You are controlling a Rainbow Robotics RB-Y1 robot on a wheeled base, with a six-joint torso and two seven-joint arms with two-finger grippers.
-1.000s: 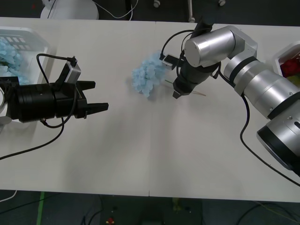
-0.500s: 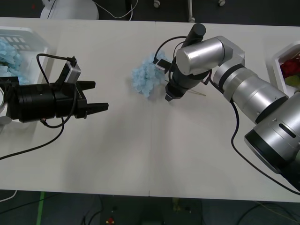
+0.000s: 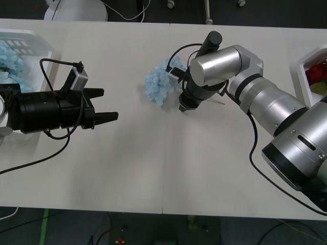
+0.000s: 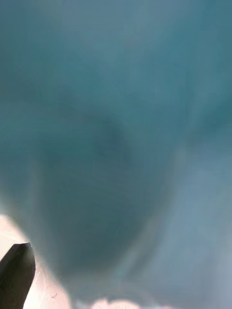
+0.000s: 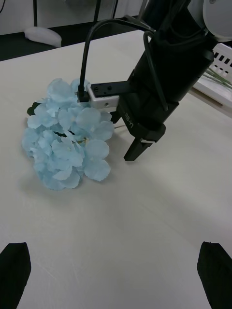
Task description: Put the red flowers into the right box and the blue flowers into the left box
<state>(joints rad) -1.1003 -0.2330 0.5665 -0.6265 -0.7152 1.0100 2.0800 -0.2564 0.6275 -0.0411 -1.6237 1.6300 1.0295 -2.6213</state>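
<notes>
A spray of blue flowers (image 3: 159,84) lies on the table's far middle; it also shows in the left wrist view (image 5: 67,140). My right gripper (image 3: 181,105) points down right beside it on the stem side, open, one black fingertip (image 4: 17,270) showing and petals pressed close to its camera. The left wrist view shows the right gripper (image 5: 133,147) from the side, one finger touching down next to the petals. My left gripper (image 3: 107,104) hovers open over the table's left part, nothing between its fingers (image 5: 13,273). More blue flowers (image 3: 9,58) lie in the left box (image 3: 41,41). Red flowers (image 3: 318,71) lie in the right box (image 3: 301,66).
A thin pale stem (image 3: 217,101) sticks out from under the right arm. Black cables loop around both wrists. The white table's near half (image 3: 163,168) is bare. The right box (image 5: 220,53) stands behind the right arm in the left wrist view.
My right arm has swung left and closed in on the blue flowers in the middle, its fingers now beside the petals. The left arm has not moved.
</notes>
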